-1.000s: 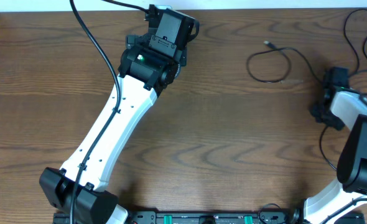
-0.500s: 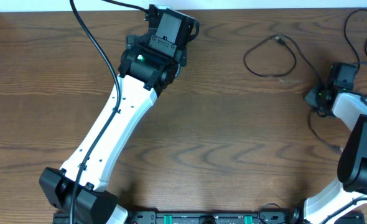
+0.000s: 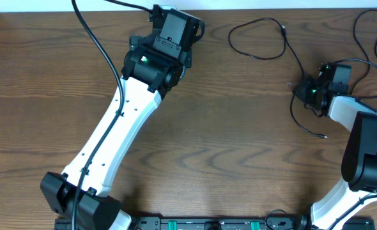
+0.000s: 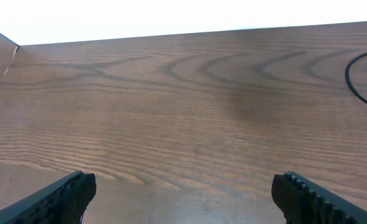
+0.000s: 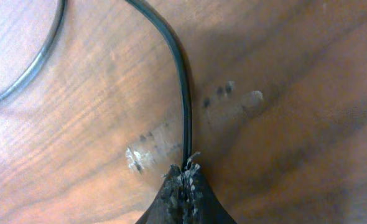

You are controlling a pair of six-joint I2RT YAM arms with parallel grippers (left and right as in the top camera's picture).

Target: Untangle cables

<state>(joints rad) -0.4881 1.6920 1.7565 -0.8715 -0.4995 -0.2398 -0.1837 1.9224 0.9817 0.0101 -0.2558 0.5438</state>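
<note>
Right gripper (image 5: 183, 182): jaws clenched tight on a thin black cable (image 5: 182, 106), pinched at the very tips, with the cord rising straight out of the nip and bending away across the wood. A tip pinch of this kind suits a thin cord lying flat, since it takes one strand without gathering its neighbours. From above, the gripper sits low near the right side of the table (image 3: 239, 160), and the held cable leaves it in two directions. One length runs up and left into an open loop near the far edge, ending in a small plug (image 3: 282, 27). The other curves toward the near side and ends in a second plug (image 3: 323, 135). Judgement: the hold is mid-length so that the cord can be dragged clear of the remaining cords (image 3: 367, 29), which lie looped at the far right corner. Whether they cross the held cable behind the arm cannot be told. Left gripper (image 4: 183, 196): jaws spread wide with nothing between them, poised over bare wood at the far edge, well apart from the work. Only an arc of black cord (image 4: 359, 87) enters its view at the right, likely the same loop. Judgement: it is parked out of the way. No white cord is visible
</note>
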